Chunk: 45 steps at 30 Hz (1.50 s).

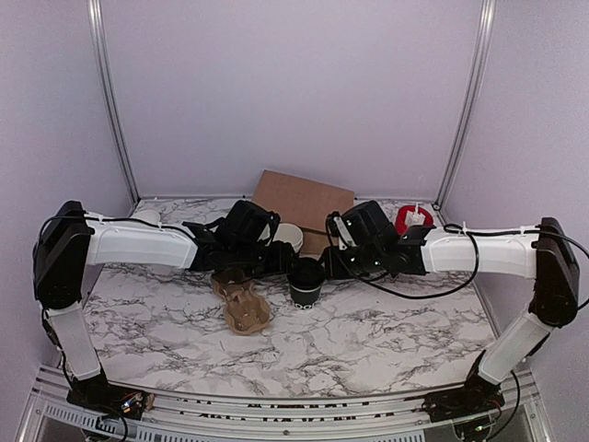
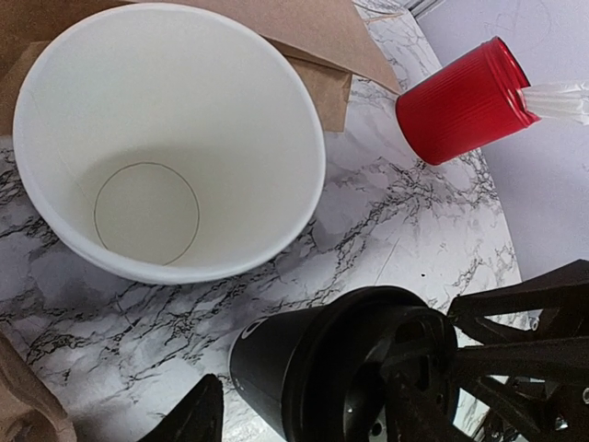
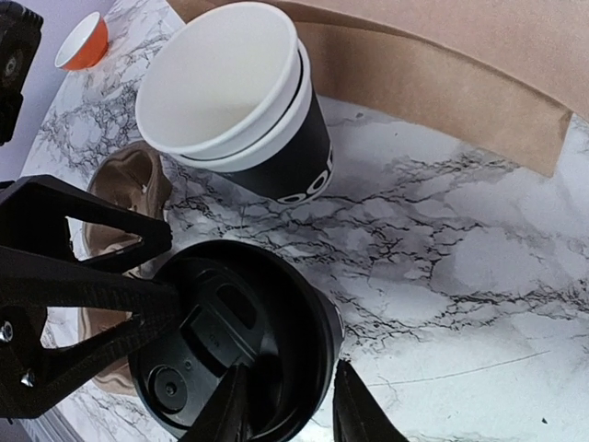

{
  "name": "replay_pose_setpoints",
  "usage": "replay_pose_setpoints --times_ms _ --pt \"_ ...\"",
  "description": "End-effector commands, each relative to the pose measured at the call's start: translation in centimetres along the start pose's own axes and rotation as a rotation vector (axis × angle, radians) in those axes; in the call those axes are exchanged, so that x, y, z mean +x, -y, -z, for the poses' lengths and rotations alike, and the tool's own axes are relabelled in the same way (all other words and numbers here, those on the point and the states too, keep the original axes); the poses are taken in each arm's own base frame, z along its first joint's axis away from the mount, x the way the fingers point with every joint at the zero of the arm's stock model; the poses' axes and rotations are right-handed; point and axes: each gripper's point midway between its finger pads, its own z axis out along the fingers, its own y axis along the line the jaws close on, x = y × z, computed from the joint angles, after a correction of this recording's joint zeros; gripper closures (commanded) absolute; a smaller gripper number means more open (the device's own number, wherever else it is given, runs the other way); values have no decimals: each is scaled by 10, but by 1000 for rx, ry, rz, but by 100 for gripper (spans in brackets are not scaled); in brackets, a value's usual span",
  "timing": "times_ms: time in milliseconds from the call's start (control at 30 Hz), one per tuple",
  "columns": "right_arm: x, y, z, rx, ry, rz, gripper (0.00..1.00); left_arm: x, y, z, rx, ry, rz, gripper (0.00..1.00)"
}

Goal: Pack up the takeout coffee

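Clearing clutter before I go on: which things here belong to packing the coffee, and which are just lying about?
Job: lidded coffee; likely the carrier and paper bag.
Lying about: stacked lidless cups, red cylinder, orange cup.

Soft, even light from above, bright enough. Faint shadow under the white cup [image 2: 166, 110] on the counter [image 2: 386, 230]. Overhead view low-res, slightly soft; wrist views sharper.

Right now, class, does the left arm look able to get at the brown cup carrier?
Probably yes: the cup carrier lies uncovered on the table just nearside of the left gripper; the takeout coffee stands beside it, not on it.
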Motion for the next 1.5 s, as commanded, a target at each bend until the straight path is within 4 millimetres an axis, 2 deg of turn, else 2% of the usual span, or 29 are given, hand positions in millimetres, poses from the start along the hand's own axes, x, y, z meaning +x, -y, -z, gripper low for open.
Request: replay_pose_setpoints --times_ms 0,300,633,767,967,1200,1467 --pt "-16 -17 -4 -49 24 19 70 1 1 9 -3 10 3 39" --pt "-18 -21 -16 -46 -3 77 73 5 6 16 11 15 10 40" --pt "-18 -35 -35 -108 -32 283 74 14 18 25 26 21 11 41" --pt "-17 -35 -41 -116 -46 339 74 12 16 32 8 46 23 41" --pt "-23 -32 -38 -96 -37 365 68 2 12 45 -23 93 32 41" --pt "-33 -34 -29 -80 -16 366 66 -5 8 48 -60 98 22 40" --pt "-30 -39 -30 -90 -31 366 65 -5 -1 51 -91 108 22 40"
